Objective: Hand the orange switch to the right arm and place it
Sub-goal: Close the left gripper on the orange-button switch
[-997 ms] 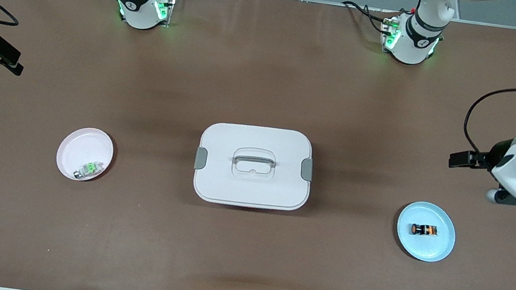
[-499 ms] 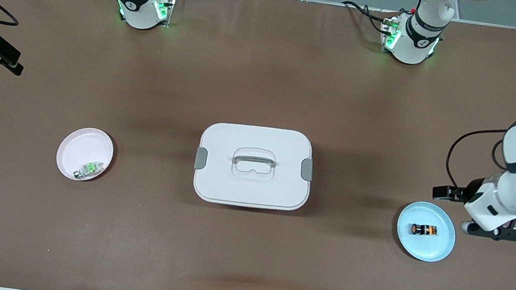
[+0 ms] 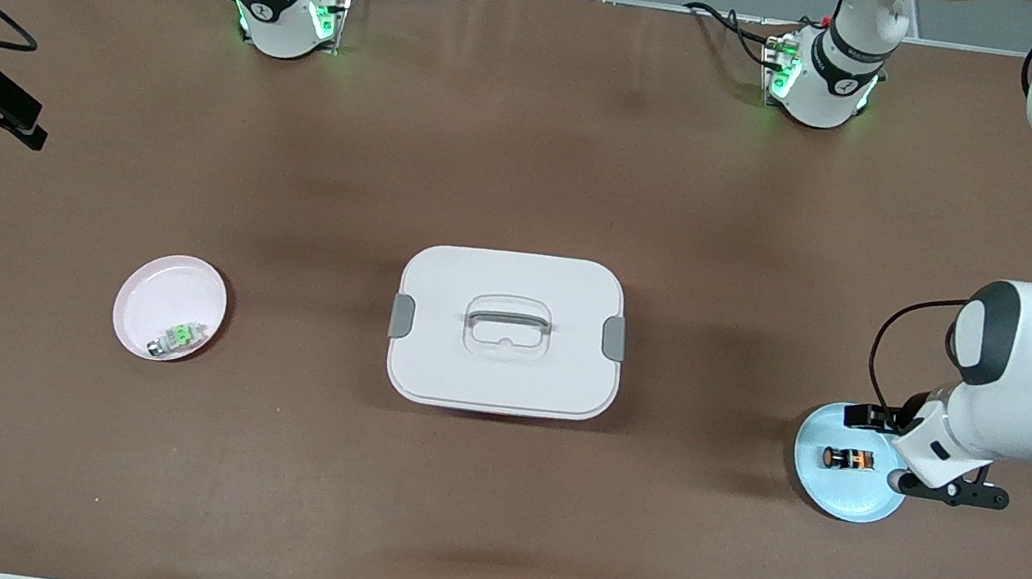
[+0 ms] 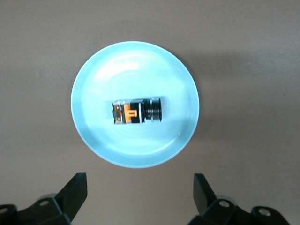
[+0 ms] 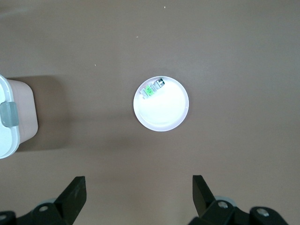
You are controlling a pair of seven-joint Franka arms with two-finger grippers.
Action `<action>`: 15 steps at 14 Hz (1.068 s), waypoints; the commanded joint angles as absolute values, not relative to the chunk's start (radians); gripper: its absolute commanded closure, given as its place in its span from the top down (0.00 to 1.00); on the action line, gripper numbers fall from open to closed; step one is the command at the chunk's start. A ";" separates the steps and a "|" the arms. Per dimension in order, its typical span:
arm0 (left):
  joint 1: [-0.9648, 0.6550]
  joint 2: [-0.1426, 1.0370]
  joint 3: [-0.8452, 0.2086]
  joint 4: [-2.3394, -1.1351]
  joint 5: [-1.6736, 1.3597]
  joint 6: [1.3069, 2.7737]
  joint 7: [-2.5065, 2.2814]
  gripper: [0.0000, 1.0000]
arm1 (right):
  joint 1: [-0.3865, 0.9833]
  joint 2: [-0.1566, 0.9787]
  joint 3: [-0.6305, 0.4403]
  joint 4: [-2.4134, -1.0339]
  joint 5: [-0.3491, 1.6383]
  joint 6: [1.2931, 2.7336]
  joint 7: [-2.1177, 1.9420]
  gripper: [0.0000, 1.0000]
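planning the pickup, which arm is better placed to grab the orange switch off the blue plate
Left. The left gripper hangs open over the edge of the blue plate, where the orange switch lies. The right gripper, also open, waits over the table at the right arm's end, by the pink plate.

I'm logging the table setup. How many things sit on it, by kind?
Plates: 2, blue plate and pink plate
Small parts: 2, orange switch and green-and-silver part
Lidded boxes: 1, white box
Total: 5

A green-and-silver part (image 5: pixel 153 87) lies in a pink plate (image 5: pixel 164 115).
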State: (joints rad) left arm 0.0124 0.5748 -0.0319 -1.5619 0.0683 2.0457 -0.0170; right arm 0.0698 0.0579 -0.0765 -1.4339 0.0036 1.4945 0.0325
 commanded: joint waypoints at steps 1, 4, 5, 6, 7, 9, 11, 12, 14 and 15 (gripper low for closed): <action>0.011 0.659 -0.029 -1.464 0.087 2.048 -0.005 1.00 | 0.058 0.041 -0.067 -1.440 0.003 1.483 0.035 1.00; 0.009 0.705 -0.023 -1.431 0.087 2.048 -0.005 1.00 | 0.058 0.041 -0.067 -1.440 0.003 1.482 0.037 1.00; 0.009 0.724 -0.020 -1.416 0.087 2.048 -0.005 1.00 | 0.058 0.041 -0.067 -1.440 0.003 1.482 0.035 1.00; 0.009 0.741 -0.020 -1.410 0.087 2.048 -0.003 1.00 | 0.058 0.041 -0.067 -1.440 0.003 1.482 0.037 1.00; 0.009 0.758 -0.011 -1.410 0.087 2.051 -0.003 1.00 | 0.058 0.041 -0.069 -1.440 0.003 1.482 0.035 1.00; 0.009 0.779 0.002 -1.410 0.087 2.086 -0.002 1.00 | 0.055 0.041 -0.069 -1.440 0.003 1.482 0.035 1.00; 0.009 0.791 0.002 -1.411 0.087 2.098 -0.002 1.00 | 0.055 0.041 -0.069 -1.440 0.003 1.482 0.035 1.00; 0.008 0.799 0.002 -1.411 0.089 2.105 -0.002 1.00 | 0.055 0.041 -0.069 -1.440 0.003 1.482 0.035 1.00; 0.003 0.814 0.003 -1.410 0.087 2.120 -0.003 1.00 | 0.054 0.041 -0.071 -1.440 0.003 1.480 0.035 1.00; 0.003 0.819 0.003 -1.407 0.087 2.128 -0.005 1.00 | 0.049 0.041 -0.071 -1.442 0.005 1.480 0.035 1.00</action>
State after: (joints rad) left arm 0.0107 0.7943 -0.0042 -1.4391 0.0714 2.1174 -0.0167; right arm 0.0667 0.0579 -0.0779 -1.4339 0.0036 1.4896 0.0325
